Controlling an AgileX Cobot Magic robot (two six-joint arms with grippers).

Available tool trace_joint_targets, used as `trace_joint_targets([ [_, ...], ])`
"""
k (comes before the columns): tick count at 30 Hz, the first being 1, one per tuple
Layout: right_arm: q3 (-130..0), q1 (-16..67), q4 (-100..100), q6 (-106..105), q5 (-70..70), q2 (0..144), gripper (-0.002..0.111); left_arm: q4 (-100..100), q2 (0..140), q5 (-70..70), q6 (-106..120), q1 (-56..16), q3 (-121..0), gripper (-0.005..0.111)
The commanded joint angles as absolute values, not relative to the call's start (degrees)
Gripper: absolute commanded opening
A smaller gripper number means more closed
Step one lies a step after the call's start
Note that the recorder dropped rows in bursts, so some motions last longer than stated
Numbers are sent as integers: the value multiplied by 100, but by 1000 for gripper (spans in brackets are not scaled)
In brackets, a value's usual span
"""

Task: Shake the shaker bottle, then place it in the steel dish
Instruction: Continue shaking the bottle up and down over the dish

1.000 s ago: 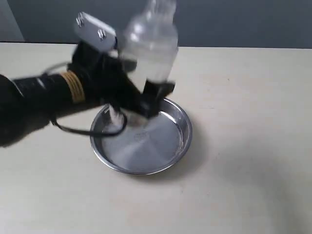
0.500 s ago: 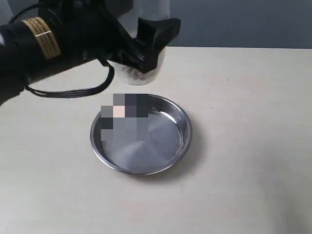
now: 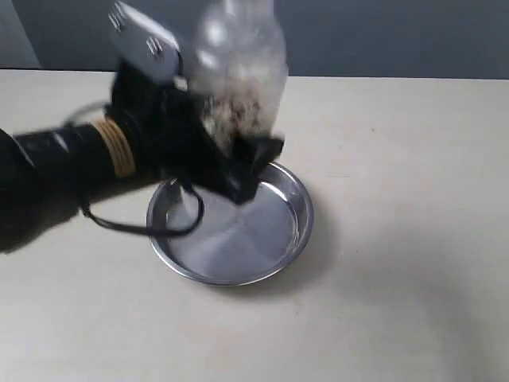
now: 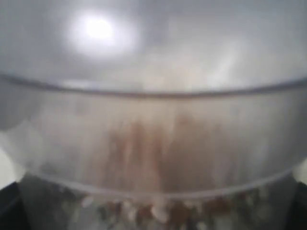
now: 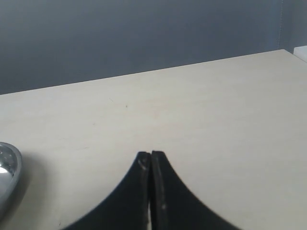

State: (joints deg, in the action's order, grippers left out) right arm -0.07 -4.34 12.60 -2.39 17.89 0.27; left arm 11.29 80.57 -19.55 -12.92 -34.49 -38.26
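**Bottle up over the dish!**

The left fingers (image 3: 253,159) clamp the shaker bottle (image 3: 238,72), blurred and upright above the steel dish (image 3: 270,247), with brown granules (image 3: 238,115) flying inside. The right fingers (image 5: 160,191) are pressed together, well above the counter (image 5: 216,120).

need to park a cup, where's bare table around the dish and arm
In the exterior view, bare table lies right of the steel dish and in front of it toward the near edge. Crowded: the left arm crosses the dish's left side, holding the shaker bottle up over its rear rim.
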Motion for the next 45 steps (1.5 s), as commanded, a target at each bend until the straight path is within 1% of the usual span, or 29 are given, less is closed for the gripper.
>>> trace_joint_targets([
  [1, 0, -451, 1257, -249, 1748, 0, -1, 1322, 7593, -3024, -1333, -3436, -4134, 0],
  [4, 0, -451, 1257, -249, 1748, 0, -1, 1368, 7217, -2436, -1333, -3436, -4502, 0],
  [6, 0, -451, 1257, -249, 1748, 0, -1, 1354, 7620, -1841, -1321, -3420, -4284, 0],
  [9, 0, -451, 1257, -249, 1748, 0, -1, 1110, 8113, -1775, -1520, -3364, -4166, 0],
  [13, 0, -451, 1257, -249, 1748, 0, -1, 1904, 7245, -2469, -1533, -3448, -4665, 0],
  [15, 0, -451, 1257, -249, 1748, 0, -1, 1738, 6993, -1955, -1520, -3419, -4849, 0],
  [18, 0, -451, 1257, -249, 1748, 0, -1, 1632, 7467, -1418, -1520, -3419, -4313, 0],
  [19, 0, -451, 1257, -249, 1748, 0, -1, 1363, 7956, -1679, -1530, -3419, -3987, 0],
  [20, 0, -451, 1257, -249, 1748, 0, -1, 1234, 8019, -1832, -1544, -3433, -3961, 0],
  [22, 0, -451, 1257, -249, 1748, 0, -1, 1587, 7466, -2596, -1531, -3448, -4248, 0],
  [23, 0, -451, 1257, -249, 1748, 0, -1, 1590, 7110, -2618, -1489, -3437, -4582, 0],
  [24, 0, -451, 1257, -249, 1748, 0, -1, 1576, 7051, -2385, -1477, -3437, -4614, 0],
  [25, 0, -451, 1257, -249, 1748, 0, -1, 1565, 7274, -1846, -1477, -3437, -4434, 0],
  [26, 0, -451, 1257, -249, 1748, 0, -1, 1538, 7573, -1737, -1477, -3437, -4216, 0],
  [27, 0, -451, 1257, -249, 1748, 0, -1, 1043, 8168, -1904, -1514, -3423, -3923, 0],
  [28, 0, -451, 1257, -249, 1748, 0, -1, 954, 8194, -2180, -1526, -3446, -3898, 0],
  [30, 0, -451, 1257, -249, 1748, 0, -1, 1532, 7513, -3150, -1376, -3419, -4274, 0],
  [31, 0, -451, 1257, -249, 1748, 0, -1, 1447, 7249, -3065, -1243, -3388, -4497, 0],
  [32, 0, -451, 1257, -249, 1748, 0, -1, 1254, 7159, -2540, -1243, -3386, -4531, 0],
  [33, 0, -451, 1257, -249, 1748, 0, -1, 1252, 7446, -2132, -1243, -3386, -4342, 0],
  [34, 0, -451, 1257, -249, 1748, 0, -1, 1146, 7969, -2149, -1243, -3378, -3966, 0],
  [35, 0, -451, 1257, -249, 1748, 0, -1, 778, 8374, -2314, -1415, -3363, -3799, 0],
  [36, 0, -451, 1257, -249, 1748, 0, -1, 825, 8322, -2614, -1738, -3383, -3805, 0],
  [39, 0, -451, 1257, -249, 1748, 0, -1, 1573, 7560, -3593, -1881, -3425, -4187, 0],
  [40, 0, -451, 1257, -249, 1748, 0, -1, 1633, 7343, -3548, -1787, -3425, -4389, 0],
  [42, 0, -451, 1257, -249, 1748, 0, -1, 1511, 7206, -2821, -1785, -3440, -4492, 0],
  [44, 0, -451, 1257, -249, 1748, 0, -1, 1501, 7568, -2183, -1785, -3465, -4199, 0],
  [45, 0, -451, 1257, -249, 1748, 0, -1, 1395, 7864, -2258, -1785, -3425, -4053, 0],
])
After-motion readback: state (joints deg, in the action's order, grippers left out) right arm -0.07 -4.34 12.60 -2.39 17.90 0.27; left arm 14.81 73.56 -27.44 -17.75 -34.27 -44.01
